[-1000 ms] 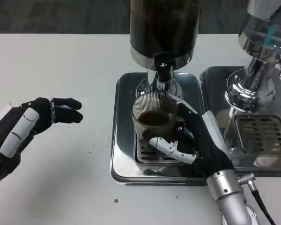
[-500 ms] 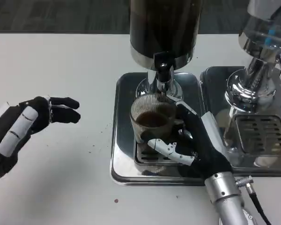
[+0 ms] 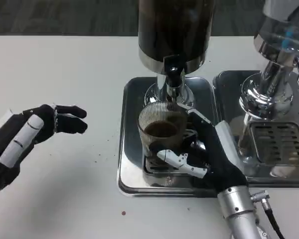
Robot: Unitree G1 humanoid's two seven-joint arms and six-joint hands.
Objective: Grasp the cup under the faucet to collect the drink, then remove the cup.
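A ribbed clear glass cup point(image 3: 162, 130) with dark drink in it stands on the drip grate of a steel tray point(image 3: 130, 149), just in front of the faucet point(image 3: 173, 74) of the dark drink dispenser point(image 3: 175, 30). My right hand point(image 3: 209, 154) grips the cup from the right, its thumb across the cup's lower front and its fingers behind the right side. My left hand point(image 3: 32, 132) hovers over the white table at the left, fingers apart and pointing right, holding nothing.
A second steel tray point(image 3: 284, 169) with a chrome machine point(image 3: 271, 84) stands at the right, close to my right forearm point(image 3: 239, 214). Small dark specks point(image 3: 122, 213) lie on the table in front of the trays.
The cup has shifted slightly toward me and left from beneath the faucet, held by my right hand. My left hand has stayed in about the same place.
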